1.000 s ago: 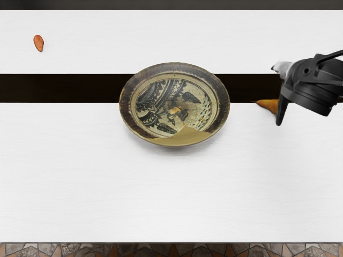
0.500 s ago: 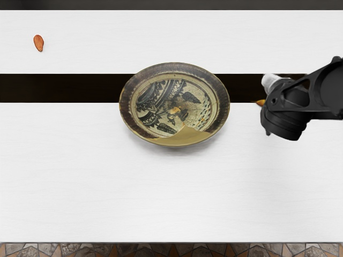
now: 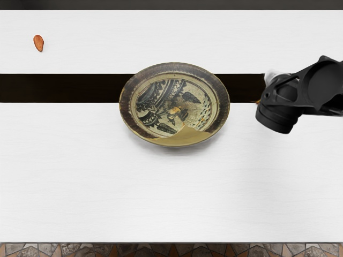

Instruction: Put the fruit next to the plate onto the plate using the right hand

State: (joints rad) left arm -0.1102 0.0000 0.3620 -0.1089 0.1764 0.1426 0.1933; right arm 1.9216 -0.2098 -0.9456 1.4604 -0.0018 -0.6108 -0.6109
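Head view: right hand [image 3: 278, 110] covers the fruit [image 3: 258, 101], toward the table's [image 3: 161, 187] right edge from the plate [image 3: 127, 99]. Whether it grips cannot be told.

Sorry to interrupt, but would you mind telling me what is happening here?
The robot's right hand, in from the right edge, hangs over the orange fruit right of the plate; only a sliver of it shows. The fruit is not yet on the plate. Another small orange piece lies far upper left on the table.
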